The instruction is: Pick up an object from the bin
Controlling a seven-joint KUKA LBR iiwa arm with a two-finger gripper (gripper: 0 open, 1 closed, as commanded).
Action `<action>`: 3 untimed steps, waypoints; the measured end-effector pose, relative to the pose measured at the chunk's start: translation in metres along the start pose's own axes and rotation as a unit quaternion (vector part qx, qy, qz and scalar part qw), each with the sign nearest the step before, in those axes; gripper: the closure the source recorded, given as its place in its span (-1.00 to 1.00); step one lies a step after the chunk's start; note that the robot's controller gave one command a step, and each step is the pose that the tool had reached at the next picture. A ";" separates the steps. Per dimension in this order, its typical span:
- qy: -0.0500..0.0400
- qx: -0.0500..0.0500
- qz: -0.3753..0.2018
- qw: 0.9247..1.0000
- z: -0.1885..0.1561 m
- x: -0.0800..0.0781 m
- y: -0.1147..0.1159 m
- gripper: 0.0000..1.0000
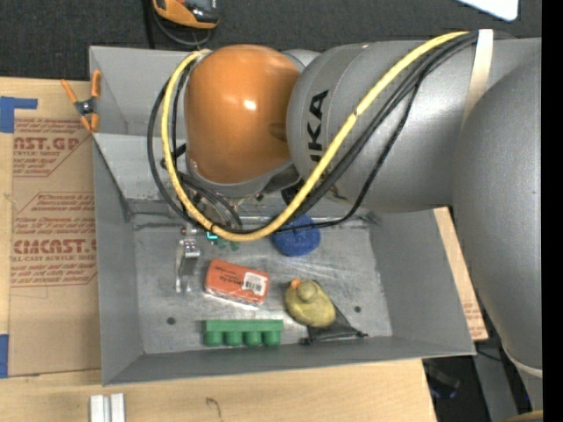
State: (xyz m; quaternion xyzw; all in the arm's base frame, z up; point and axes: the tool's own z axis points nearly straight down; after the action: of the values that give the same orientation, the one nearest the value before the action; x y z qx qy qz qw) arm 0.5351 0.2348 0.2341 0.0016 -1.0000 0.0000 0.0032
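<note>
Nearest pick: the flat orange-red rectangular packet with a white label [236, 283] is the thing closest to the gripper [186, 280]. You find it a little toward 7 o'clock from the middle of the grey metal bin [119, 262], lying flat on the floor.

How it should handle: you can expect it to be light and fairly stiff, judging by its crisp edges. Its wrapper may be smooth and a bit slippery. It sits low, so there is little height to bite on.

Where to take hold: I would have you pinch it across the short width, near the middle of its long sides, and not by the labelled end.

Packet to tool: the packet lies just beside the gripper, at the gripper's 3 o'clock, apart from it. The gripper hangs over bare floor, not over the packet.

Tool state: you cannot tell from this view whether the gripper is open or closed. Nothing shows in its grasp.

Arm: the glossy orange cover [236, 112] at the wrist sits over the bin's 12 o'clock side.

Neighbours: a yellow rubber duck [310, 304] sits near the packet at 4 o'clock. A green plastic block with a row of studs [244, 332] lies at 6 o'clock. A blue round tufted thing [295, 238] rests at 1 o'clock, partly under the arm. A flat dark wedge-shaped piece lies by the duck.

Risk: a descent from here may meet bare floor.
</note>
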 end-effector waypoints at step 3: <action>-0.001 0.000 0.110 0.994 0.071 0.032 -0.060 -1.00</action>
State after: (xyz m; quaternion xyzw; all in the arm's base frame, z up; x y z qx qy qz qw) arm 0.5030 0.1750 0.1630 -0.1083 -0.9941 0.0003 0.0021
